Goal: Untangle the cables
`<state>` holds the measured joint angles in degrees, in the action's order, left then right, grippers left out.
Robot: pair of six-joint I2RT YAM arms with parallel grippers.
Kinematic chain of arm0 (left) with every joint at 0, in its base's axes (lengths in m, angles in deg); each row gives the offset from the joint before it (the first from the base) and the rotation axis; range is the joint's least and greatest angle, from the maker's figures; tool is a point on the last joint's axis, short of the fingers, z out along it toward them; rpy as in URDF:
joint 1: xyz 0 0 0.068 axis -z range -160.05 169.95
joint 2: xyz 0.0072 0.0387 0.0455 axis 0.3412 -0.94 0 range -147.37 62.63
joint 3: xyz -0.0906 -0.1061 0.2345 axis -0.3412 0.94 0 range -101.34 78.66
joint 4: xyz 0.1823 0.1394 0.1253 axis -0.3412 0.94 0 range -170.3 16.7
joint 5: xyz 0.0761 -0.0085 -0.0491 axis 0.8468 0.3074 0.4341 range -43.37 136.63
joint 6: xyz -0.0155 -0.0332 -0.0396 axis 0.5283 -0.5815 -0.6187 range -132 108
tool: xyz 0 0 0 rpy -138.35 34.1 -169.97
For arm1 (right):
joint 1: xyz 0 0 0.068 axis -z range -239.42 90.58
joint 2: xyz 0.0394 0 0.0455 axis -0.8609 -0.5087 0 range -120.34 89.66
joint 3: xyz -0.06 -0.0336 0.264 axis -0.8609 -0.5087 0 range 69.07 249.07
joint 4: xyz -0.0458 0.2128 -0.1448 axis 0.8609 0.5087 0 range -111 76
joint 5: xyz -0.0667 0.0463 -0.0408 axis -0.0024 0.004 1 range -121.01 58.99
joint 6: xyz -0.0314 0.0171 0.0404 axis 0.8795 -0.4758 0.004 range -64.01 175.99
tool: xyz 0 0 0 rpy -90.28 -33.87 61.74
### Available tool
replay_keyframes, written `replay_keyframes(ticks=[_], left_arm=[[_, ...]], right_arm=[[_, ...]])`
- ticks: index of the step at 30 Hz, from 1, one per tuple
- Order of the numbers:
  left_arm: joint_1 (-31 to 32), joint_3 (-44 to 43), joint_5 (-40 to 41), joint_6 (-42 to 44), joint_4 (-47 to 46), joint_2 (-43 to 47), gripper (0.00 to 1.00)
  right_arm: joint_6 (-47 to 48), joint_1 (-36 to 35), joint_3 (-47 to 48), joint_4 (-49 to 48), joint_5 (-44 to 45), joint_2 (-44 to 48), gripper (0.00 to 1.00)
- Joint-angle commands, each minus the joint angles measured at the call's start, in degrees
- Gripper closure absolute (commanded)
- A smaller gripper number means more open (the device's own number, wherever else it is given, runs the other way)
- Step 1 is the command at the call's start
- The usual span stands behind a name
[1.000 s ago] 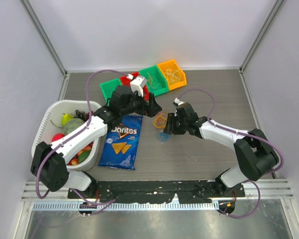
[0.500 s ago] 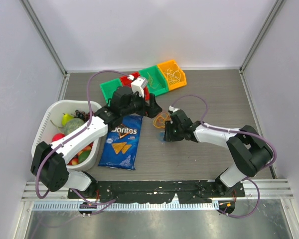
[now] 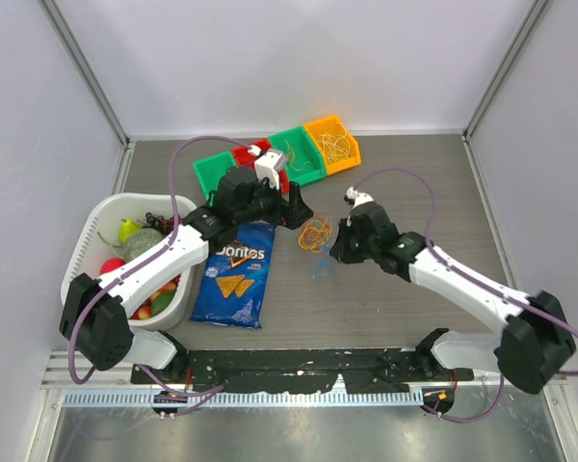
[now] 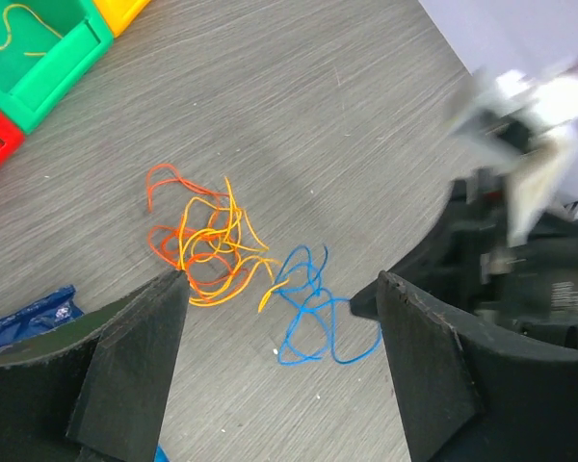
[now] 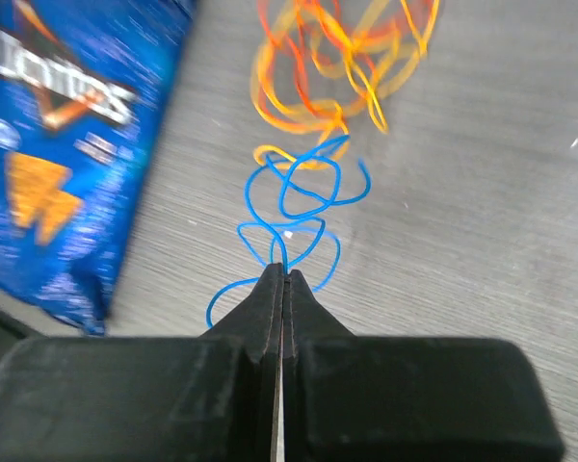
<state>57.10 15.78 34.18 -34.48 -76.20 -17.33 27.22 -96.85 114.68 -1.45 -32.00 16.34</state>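
- Here, the right gripper (image 5: pixel 282 277) is clenched, its two fingers pressed flat together on one strand of the blue cable (image 5: pixel 299 202), at the end of the loops nearest it.
- From that pinch the blue cable stretches straight ahead of the right gripper, its long axis pointing away from the fingertips, over the table (image 5: pixel 482 192).
- Just past the far end of the blue loops lies the orange and yellow tangle (image 5: pixel 332 58), touching them there.
- Off to the left of that line lies a Doritos bag (image 5: pixel 58 144).
- The left gripper (image 4: pixel 281 281) is spread wide and holds nothing; both bundles lie just ahead of its fingers (image 4: pixel 135 356), the orange and yellow tangle toward one finger, the blue cable toward the other.
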Motion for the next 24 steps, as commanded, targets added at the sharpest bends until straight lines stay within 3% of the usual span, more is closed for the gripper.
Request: replay_keyframes(ticks=[1,10,17,20,24], left_arm=[[0.2,-0.8,-3.3,0.2,-3.7,1.8,0.19],[0.4,7.7,-11.6,-0.5,-21.0,10.2,0.10],[0.8,9.4,-12.2,-0.1,-24.0,10.4,0.20],[1.3,10.5,-14.2,-1.2,-27.1,9.8,0.07],[3.5,12.9,-13.7,-0.8,-30.8,8.9,0.04]], right_arm=[[0.5,-0.2,8.3,3.1,4.4,9.2,0.99],[5.5,-0.2,21.0,4.8,4.1,13.1,0.99],[4.5,-0.1,24.9,3.5,3.3,14.1,0.99],[3.3,-0.1,27.6,1.6,2.3,14.2,0.99],[1.6,-0.1,30.2,-0.5,-1.4,13.9,0.99]])
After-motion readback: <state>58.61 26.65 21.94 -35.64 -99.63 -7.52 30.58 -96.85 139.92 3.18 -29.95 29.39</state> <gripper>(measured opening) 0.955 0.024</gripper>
